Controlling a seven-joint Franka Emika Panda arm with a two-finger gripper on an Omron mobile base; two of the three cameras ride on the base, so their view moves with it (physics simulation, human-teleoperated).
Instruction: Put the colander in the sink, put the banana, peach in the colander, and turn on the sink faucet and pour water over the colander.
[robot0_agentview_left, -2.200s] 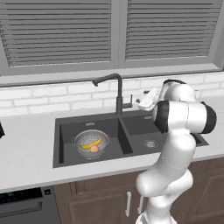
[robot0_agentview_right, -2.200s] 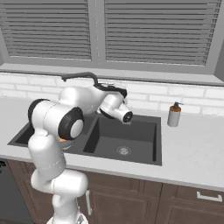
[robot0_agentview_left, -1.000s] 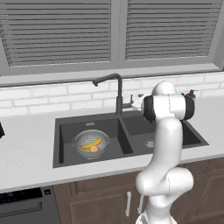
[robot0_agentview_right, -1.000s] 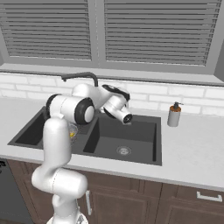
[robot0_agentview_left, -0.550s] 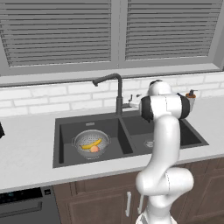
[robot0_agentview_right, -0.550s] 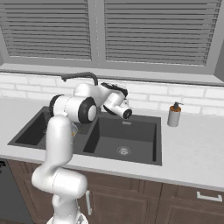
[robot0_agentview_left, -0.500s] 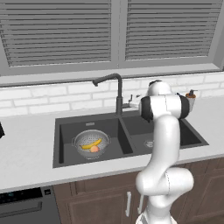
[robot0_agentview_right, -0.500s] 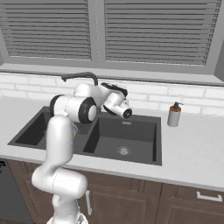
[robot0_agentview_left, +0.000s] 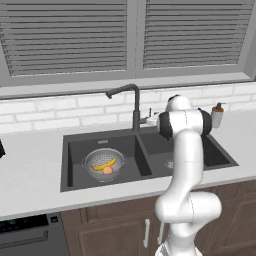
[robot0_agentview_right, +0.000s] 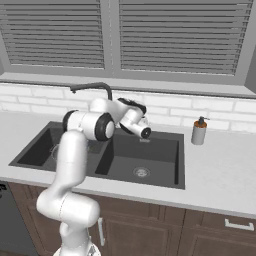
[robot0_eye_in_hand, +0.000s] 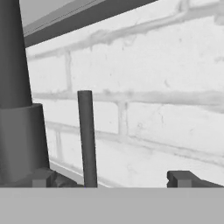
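Observation:
The silver colander (robot0_agentview_left: 104, 165) sits in the left basin of the dark sink (robot0_agentview_left: 150, 142). A yellow banana (robot0_agentview_left: 105, 163) and an orange-pink peach (robot0_agentview_left: 108, 170) lie inside it. The dark gooseneck sink faucet (robot0_agentview_left: 134, 102) stands behind the divider, its spout curving left, with no water running. My gripper (robot0_eye_in_hand: 113, 179) is open at the faucet's base. The thin upright lever (robot0_eye_in_hand: 86, 135) rises between my fingertips (robot0_eye_in_hand: 186, 178), nearer the left one, with the faucet column (robot0_eye_in_hand: 15, 109) just beside it. From the right, my hand (robot0_agentview_right: 142, 129) hovers behind the right basin.
A soap dispenser bottle (robot0_agentview_left: 217, 115) stands on the counter right of the sink, also visible as the bottle (robot0_agentview_right: 199, 131) in the right base view. A white brick wall (robot0_eye_in_hand: 166, 87) is close behind the lever. The right basin's drain (robot0_agentview_right: 141, 172) lies below my hand.
My hand has drawn slightly closer to the faucet base and the back wall, staying open. The colander and fruit have not moved.

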